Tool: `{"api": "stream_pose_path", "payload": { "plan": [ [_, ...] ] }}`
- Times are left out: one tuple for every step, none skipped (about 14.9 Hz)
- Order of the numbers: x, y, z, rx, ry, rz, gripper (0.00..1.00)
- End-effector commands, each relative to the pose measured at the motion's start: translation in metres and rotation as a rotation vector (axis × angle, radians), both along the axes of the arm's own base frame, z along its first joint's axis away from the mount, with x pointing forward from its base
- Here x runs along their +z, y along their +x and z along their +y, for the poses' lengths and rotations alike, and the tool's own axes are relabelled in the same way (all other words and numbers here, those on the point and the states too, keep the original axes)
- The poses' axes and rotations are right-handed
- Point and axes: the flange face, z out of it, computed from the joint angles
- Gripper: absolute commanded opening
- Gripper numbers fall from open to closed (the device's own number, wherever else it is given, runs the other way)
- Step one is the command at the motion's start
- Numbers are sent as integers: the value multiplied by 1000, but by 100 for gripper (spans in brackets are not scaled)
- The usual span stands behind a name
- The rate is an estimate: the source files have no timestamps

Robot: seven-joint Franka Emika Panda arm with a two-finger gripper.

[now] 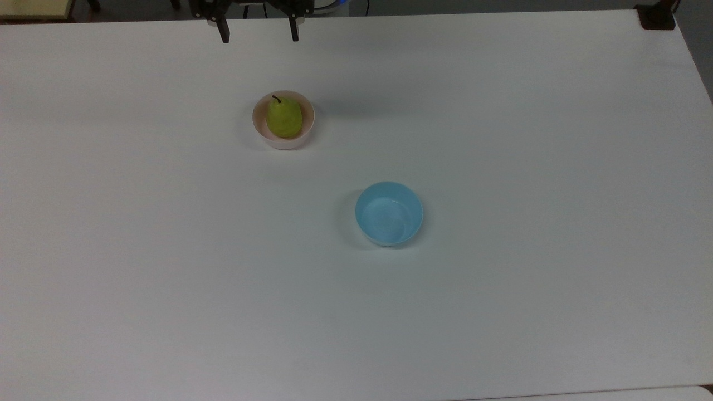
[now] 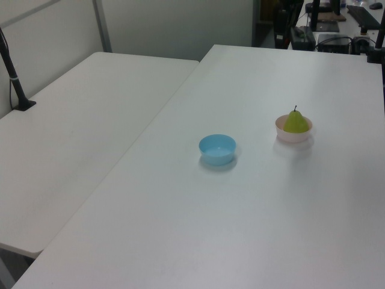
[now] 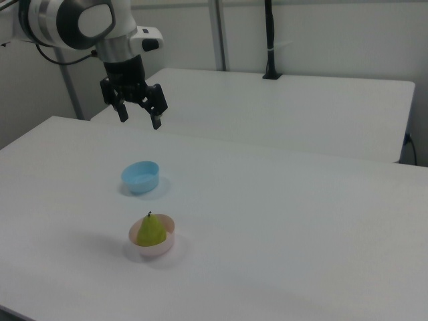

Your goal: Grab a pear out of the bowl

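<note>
The yellow-green pear sat in the pale pink bowl, stem up, on the white table. The gripper hung high above the table with its two black fingers spread wide and nothing between them. In the top view, the light blue bowl stood apart, nearer and to the right of the pink one.

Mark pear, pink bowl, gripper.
pear (image 1: 284, 117), top view, middle of its body
pink bowl (image 1: 303, 106), top view, bare inner rim
gripper (image 3: 139, 116), right view, midway between the open fingertips
</note>
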Motion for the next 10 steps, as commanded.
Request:
{"api": "stream_pose_path", "payload": {
  "plan": [
    [2, 4, 3, -6, 21, -13, 100],
    [1, 4, 2, -8, 21, -12, 100],
    [1, 4, 2, -8, 21, -12, 100],
    [1, 4, 2, -8, 21, -12, 100],
    [1, 4, 2, -8, 21, -12, 100],
    [1, 4, 2, -8, 21, -12, 100],
    [1, 4, 2, -8, 21, -12, 100],
    [0, 4, 2, -6, 21, -10, 100],
    [0, 3, 2, 13, 14, -5, 100],
    [-2, 2, 0, 81, 5, 0, 100]
  ]
}}
